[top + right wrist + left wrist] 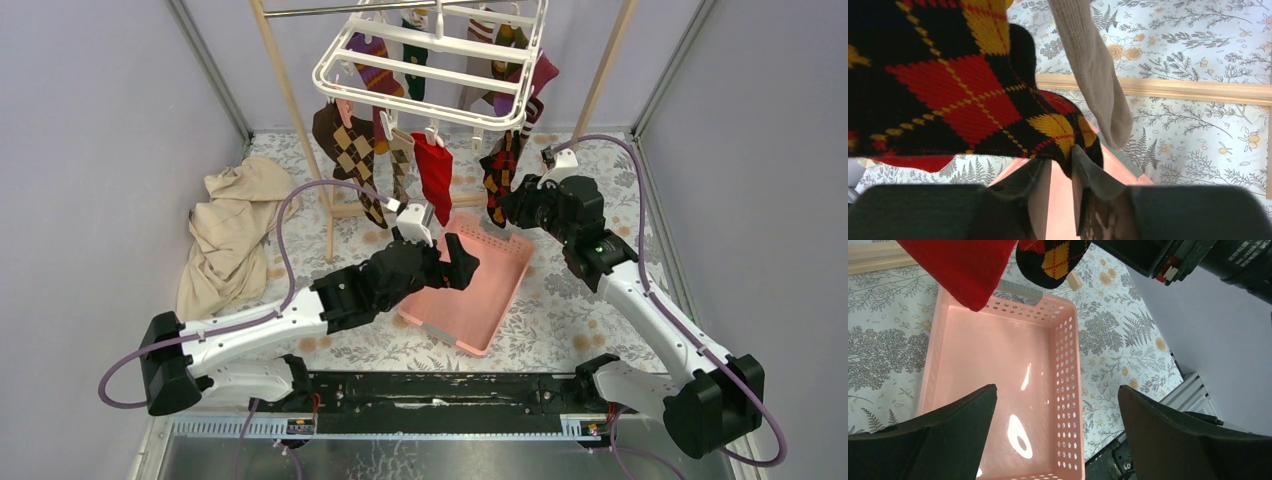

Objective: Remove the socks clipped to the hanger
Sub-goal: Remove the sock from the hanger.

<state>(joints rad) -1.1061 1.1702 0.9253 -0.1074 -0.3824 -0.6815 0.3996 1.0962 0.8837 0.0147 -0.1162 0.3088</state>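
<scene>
The white hanger [430, 60] hangs from a wooden frame with several socks clipped to it. Among them are a brown argyle sock [350, 150], a plain red sock [435, 175] and a black, red and yellow argyle sock [500, 175]. My right gripper [512, 205] is at the toe of the black argyle sock [948, 90]. Its jaws [1062, 162] stand narrow, with the sock's lower edge caught between the tips. My left gripper [1058, 405] hovers wide open over the pink basket [1068, 365], below the red sock [963, 265], holding nothing.
The pink perforated basket [500, 290] sits under the hanger on the floral cloth. The light wooden frame [290, 90] has a base bar [1173, 90] lying on the table. A beige sock [1098, 75] hangs beside the argyle one. A beige cloth [230, 225] is heaped at the left.
</scene>
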